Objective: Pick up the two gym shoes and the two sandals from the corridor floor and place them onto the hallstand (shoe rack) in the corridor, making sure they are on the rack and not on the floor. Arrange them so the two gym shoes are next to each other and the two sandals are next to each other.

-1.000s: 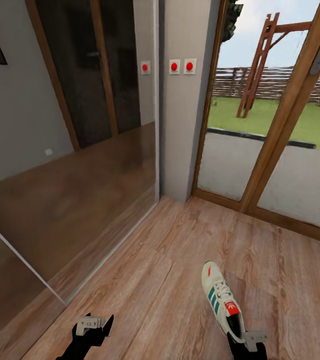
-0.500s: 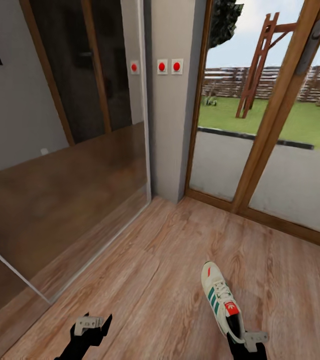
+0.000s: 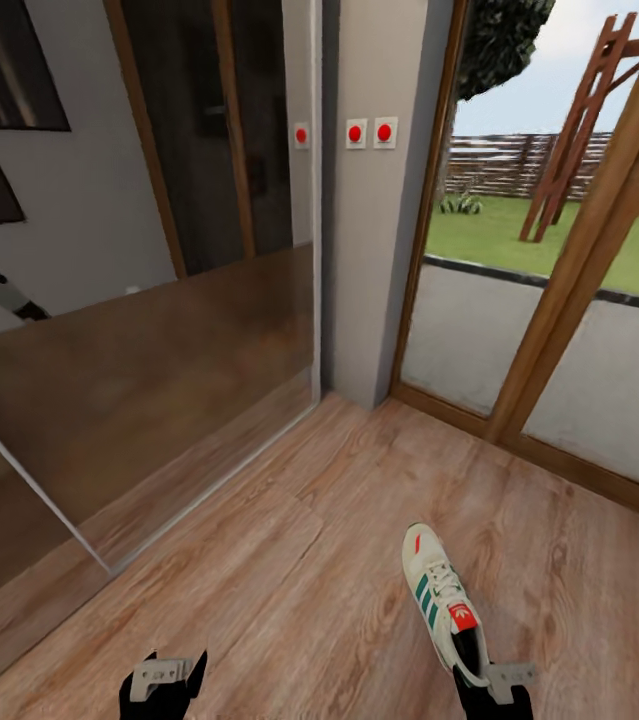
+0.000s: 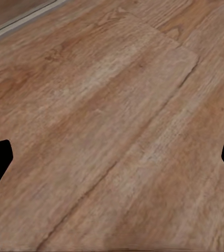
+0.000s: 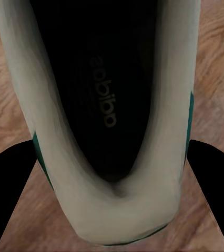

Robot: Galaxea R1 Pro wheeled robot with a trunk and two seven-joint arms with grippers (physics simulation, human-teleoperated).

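One gym shoe (image 3: 437, 595), white with green stripes and a red tongue tab, hangs toe-forward over the corridor floor (image 3: 289, 560) at the lower right of the head view. My right gripper (image 3: 489, 682) is shut on its heel. In the right wrist view the shoe's dark opening (image 5: 109, 100) lies between the two black fingers (image 5: 9, 194). My left gripper (image 3: 164, 682) sits at the lower left, open and holding nothing. Its fingertips stand wide apart over bare planks (image 4: 112, 105). The sandals and the hallstand are out of view.
A mirrored sliding door (image 3: 159, 380) runs along the left. A grey wall pillar (image 3: 369, 250) with red switches stands ahead. Wood-framed glass doors (image 3: 559, 330) to a lawn close off the right. Open plank floor lies between them.
The whole head view has shifted, so the camera moved. My left gripper sits lower in the picture. The gym shoe stays in the right gripper at the same spot.
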